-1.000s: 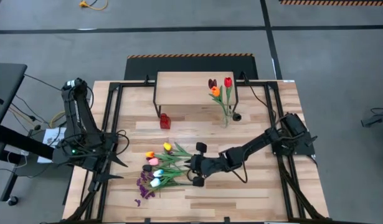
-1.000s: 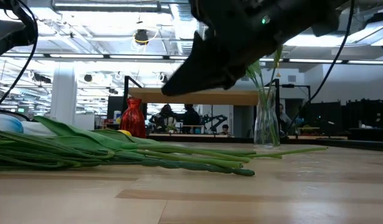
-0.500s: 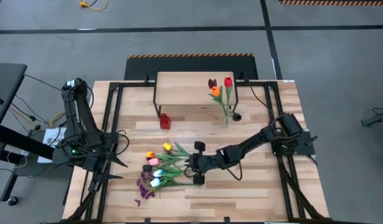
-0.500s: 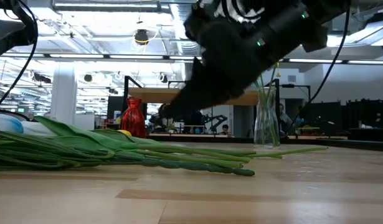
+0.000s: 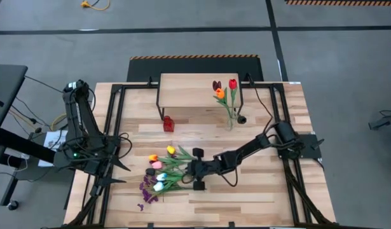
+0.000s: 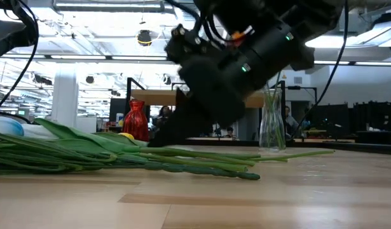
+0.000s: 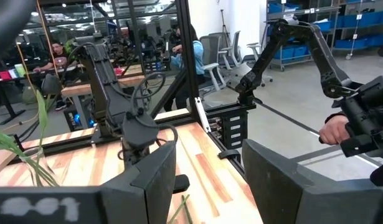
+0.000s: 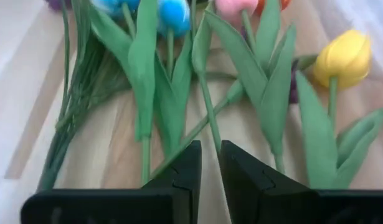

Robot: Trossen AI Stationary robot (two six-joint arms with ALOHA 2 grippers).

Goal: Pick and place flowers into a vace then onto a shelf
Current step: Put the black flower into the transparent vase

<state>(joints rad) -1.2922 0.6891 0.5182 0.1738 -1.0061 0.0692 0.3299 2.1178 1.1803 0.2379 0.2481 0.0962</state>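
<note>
Right end effector [image 5: 194,170], fingers narrow, low over flowers [image 5: 162,170] at the worktop's [image 5: 246,197] six o'clock.

We see a table [image 5: 259,197] of pale wooden planks, smooth with a soft sheen. The shelf [image 5: 189,86] has a light wooden top on thin black metal legs. The flowers [image 8: 241,74] look like matt plastic or cloth. The vase [image 6: 272,121] is clear, glossy glass; the red bottle [image 6: 137,119] shines too.
</note>
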